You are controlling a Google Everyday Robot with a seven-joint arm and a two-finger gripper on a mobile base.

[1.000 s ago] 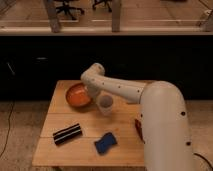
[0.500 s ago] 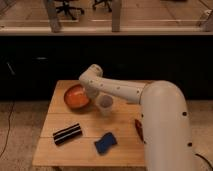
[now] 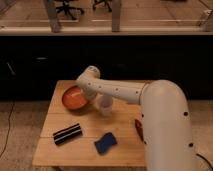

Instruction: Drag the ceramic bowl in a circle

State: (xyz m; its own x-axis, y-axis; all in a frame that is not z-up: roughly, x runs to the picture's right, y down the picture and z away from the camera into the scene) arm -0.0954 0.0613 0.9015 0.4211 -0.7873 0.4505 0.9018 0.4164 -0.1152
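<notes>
Ceramic bowl point(image 3: 73, 98) on table point(image 3: 50, 150), clenched fingers point(image 3: 90, 99) at bowl's right rim

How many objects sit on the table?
5: ceramic bowl back left, gripper at its right rim; whitish cup beside it; black bar front left; blue sponge front centre; reddish item right, partly behind the arm, which may hide more.

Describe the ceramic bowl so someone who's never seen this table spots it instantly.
Find the wooden table before the dark counter. At its far left corner as seen sits the ceramic bowl, the robot's hand down at its rim. It is the only wide, round, orange-red item; the cup beside it is small and whitish.
</notes>
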